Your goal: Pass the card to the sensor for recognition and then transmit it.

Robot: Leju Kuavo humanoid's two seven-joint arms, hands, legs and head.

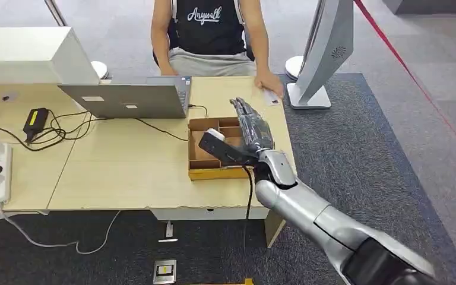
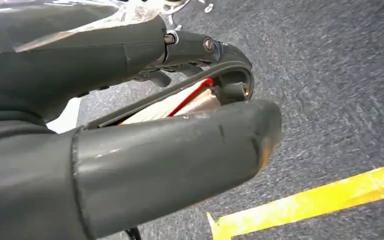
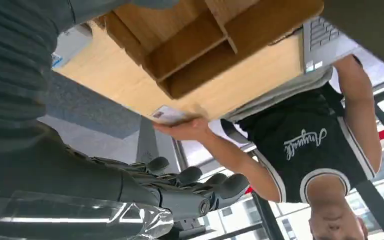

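Overhead, the right robot hand [image 1: 250, 127] hovers flat and spread above the cardboard tray [image 1: 205, 171] on the worktop [image 1: 124, 172], holding nothing; the card [image 1: 271, 97] lies under a person's hand [image 1: 269, 82] at the far edge. The right wrist view shows that card [image 3: 167, 115] too. The left robot hand [image 2: 130, 135] hangs over grey carpet [image 2: 330, 75], fingers curled; I cannot tell its grip.
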